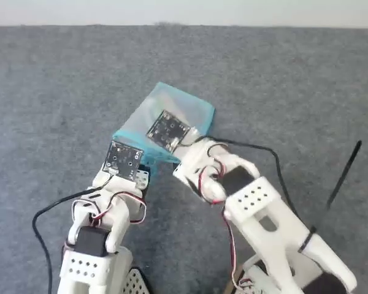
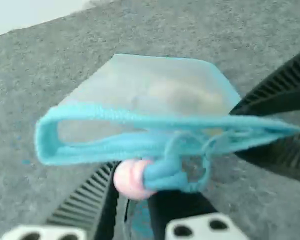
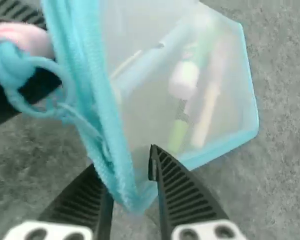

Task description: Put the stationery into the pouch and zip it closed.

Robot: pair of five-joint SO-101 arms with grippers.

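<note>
A translucent teal pouch [image 1: 179, 110] lies on the grey felt between both arms. Pens and a green marker [image 3: 182, 107] show through its wall [image 3: 210, 60]. My right gripper [image 3: 130, 175] is shut on the end of the zipper edge [image 3: 97, 115]; from above it sits at the pouch's near side [image 1: 173, 160]. My left gripper [image 2: 135, 187] is shut on the zipper pull [image 2: 165, 172], a teal cord with a pink bead [image 2: 126, 179]. On one side of the pull the mouth [image 2: 90, 132] gapes; on the other the edges lie together.
Grey felt [image 1: 61, 92] [image 1: 46, 214] covers the whole table. Black cables trail by the left arm and the right arm [image 1: 276, 171], and a thin black strip sticks out from the right arm. A pale wall runs along the far edge.
</note>
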